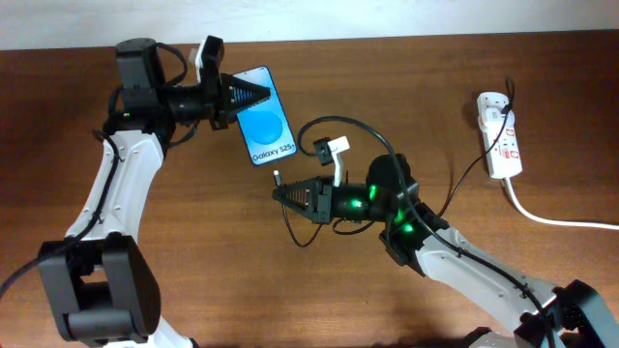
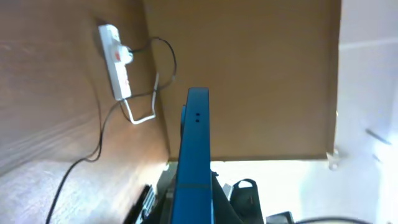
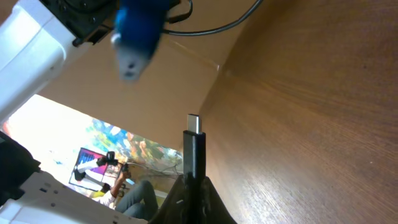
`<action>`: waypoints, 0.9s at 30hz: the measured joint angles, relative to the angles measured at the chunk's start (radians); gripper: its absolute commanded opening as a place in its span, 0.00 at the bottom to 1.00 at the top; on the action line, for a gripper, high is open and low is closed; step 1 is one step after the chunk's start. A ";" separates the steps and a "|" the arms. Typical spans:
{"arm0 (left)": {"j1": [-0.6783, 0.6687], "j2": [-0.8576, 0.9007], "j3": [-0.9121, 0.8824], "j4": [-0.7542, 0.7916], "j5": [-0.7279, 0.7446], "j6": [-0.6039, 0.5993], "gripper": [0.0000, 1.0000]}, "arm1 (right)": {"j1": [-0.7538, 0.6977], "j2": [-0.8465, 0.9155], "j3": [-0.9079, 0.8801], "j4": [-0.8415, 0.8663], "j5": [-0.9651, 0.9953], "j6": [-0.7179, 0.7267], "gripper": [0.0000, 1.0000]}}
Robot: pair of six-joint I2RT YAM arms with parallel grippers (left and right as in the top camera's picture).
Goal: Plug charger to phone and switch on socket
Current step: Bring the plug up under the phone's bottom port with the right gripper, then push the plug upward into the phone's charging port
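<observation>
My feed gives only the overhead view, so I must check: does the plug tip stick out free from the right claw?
Observer: Yes. On the right wrist view the charger stands out past the right claw, metal tip bare.
Operator: Does it aim at the phone?
Observer: Not yet; the phone appears blurred, up and left of the tip.
Operator: And the phone's edge?
Observer: Left wrist view shows two small holes on it.

- table (image 1: 387, 58): brown wood grain, smooth, slight sheen
- phone (image 1: 263, 118): glossy blue screen
- socket (image 1: 500, 135): smooth white plastic
- charger (image 3: 194, 152): matt black plastic plug, shiny metal tip
</observation>
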 measured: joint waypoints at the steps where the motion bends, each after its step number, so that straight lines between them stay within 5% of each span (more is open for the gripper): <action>1: 0.000 0.002 0.000 -0.001 0.024 0.018 0.00 | 0.001 0.000 0.000 -0.014 0.000 -0.013 0.04; 4: 0.000 0.031 0.000 -0.003 0.070 0.054 0.00 | 0.001 0.000 0.006 -0.050 -0.003 -0.061 0.04; 11: 0.000 0.057 0.000 -0.007 0.045 0.065 0.00 | 0.038 0.000 0.173 -0.483 0.076 -0.290 0.04; 27: 0.000 0.058 0.000 -0.031 -0.001 0.065 0.00 | 0.017 -0.060 0.194 -0.509 0.163 -0.326 0.04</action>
